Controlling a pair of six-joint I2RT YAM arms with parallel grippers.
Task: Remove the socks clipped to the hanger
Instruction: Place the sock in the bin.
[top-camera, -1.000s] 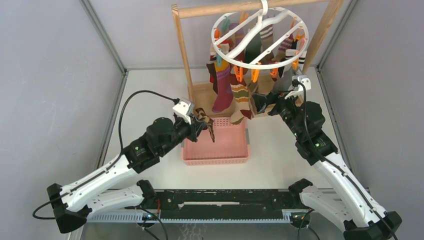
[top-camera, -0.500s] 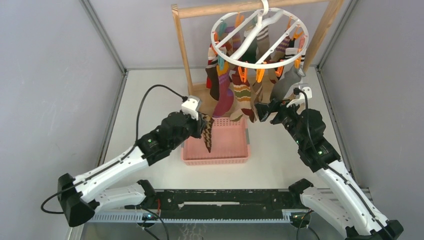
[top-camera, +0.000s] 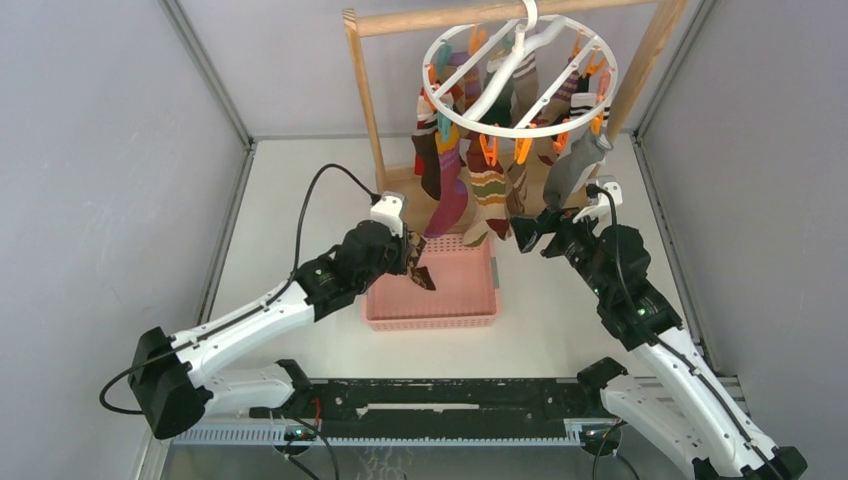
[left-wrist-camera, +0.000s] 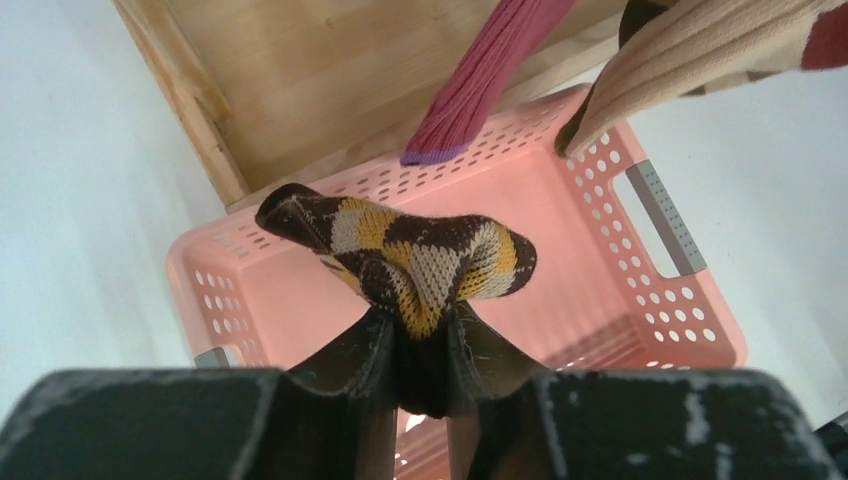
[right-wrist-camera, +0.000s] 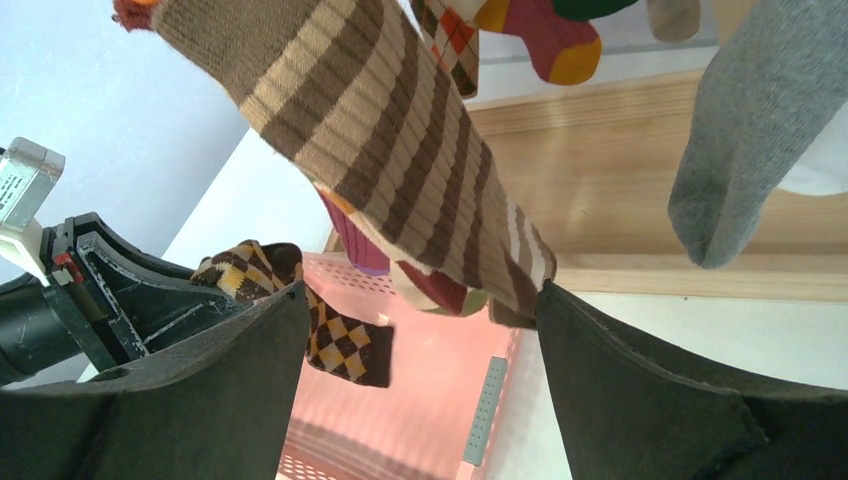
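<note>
Left gripper (left-wrist-camera: 420, 335): clamped on the brown argyle sock (left-wrist-camera: 420, 255), which bulges out in a folded lump just past the fingertips.
Right gripper (right-wrist-camera: 420, 300): jaws wide apart, holding nothing.
Argyle sock, place: off the hanger and over the pink basket (left-wrist-camera: 690, 300). In the top view its loose end hangs down from the left gripper (top-camera: 412, 258) into the left part of the basket. Whether it touches the floor of the basket cannot be told.
Hanger (top-camera: 495, 82): white ring with curved cross bars, hooked over the top bar of the wooden rack (top-camera: 365, 100), with orange and teal clips around its rim.
Socks on the hanger (top-camera: 460, 180): many are clipped on and hang straight down, including magenta, striped and dark ones, with a grey sock (top-camera: 570, 170) on the right side.
Right gripper, place: in the top view the right gripper (top-camera: 527, 232) sits just below the front hanging socks, to the right of the basket.
Right wrist view: a brown-and-cream striped sock (right-wrist-camera: 400, 150) slants down between the spread fingers and ends close to one fingertip. Contact cannot be told. The grey sock (right-wrist-camera: 745, 130) hangs apart to the right.
Left wrist view: a magenta sock tip (left-wrist-camera: 490, 80) and a tan one (left-wrist-camera: 680, 60) dangle over the far rim of the basket.
Basket, place: on the white table (top-camera: 560, 300), against the base of the rack.
</note>
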